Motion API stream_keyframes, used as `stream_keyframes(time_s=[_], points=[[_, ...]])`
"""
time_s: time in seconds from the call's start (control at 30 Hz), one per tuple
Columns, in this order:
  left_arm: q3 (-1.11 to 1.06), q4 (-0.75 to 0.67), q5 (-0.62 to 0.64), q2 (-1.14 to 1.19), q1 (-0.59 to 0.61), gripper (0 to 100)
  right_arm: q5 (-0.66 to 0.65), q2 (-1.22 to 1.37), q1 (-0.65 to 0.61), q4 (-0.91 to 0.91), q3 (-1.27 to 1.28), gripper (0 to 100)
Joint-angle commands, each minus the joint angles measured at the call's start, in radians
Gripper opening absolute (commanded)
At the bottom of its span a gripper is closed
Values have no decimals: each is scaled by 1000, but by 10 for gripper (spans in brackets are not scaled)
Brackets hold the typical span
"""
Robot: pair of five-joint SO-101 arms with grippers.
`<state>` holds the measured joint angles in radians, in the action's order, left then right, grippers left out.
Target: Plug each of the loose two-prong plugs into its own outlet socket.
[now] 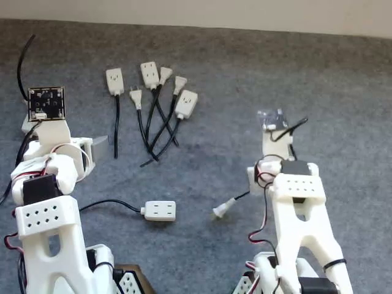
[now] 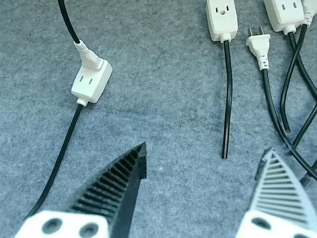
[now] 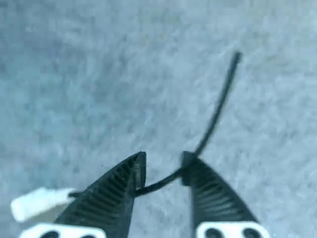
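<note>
Plug, lower left – prob. light, rigid body, floppy cord; grab body, not cord. Right gripper slightly parted w/ cord across gap – left gripper spread wide.

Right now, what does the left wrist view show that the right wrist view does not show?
Only the left wrist view: an outlet socket on a straight cord, a loose two-prong plug beside it, and a corded socket block. Only the right wrist view: a thin black cord crossing the gap of the right claw, leading to a white plug. Both: grey carpet and an open claw; the left claw has nothing between its tips.
</note>
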<state>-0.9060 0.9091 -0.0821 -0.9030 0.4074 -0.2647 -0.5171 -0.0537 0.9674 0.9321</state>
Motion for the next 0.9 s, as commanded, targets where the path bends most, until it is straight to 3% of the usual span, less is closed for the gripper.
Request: stream_keyframes(time_s=[0.0,0.17,0.4,0.57,0.87], points=[[8,3,11,2,-24,348,-86,-39,15,96,-15,245],[-16,3,9,2,-67,348,-264,-39,21,226,-73,253],[-24,2,8,2,-87,348,-752,-28,-122,375,-211,253],[-35,0,8,2,-87,348,-1066,-25,-223,407,-166,252],[-39,-2,6,2,-87,348,-1255,-25,-236,203,53,252]])
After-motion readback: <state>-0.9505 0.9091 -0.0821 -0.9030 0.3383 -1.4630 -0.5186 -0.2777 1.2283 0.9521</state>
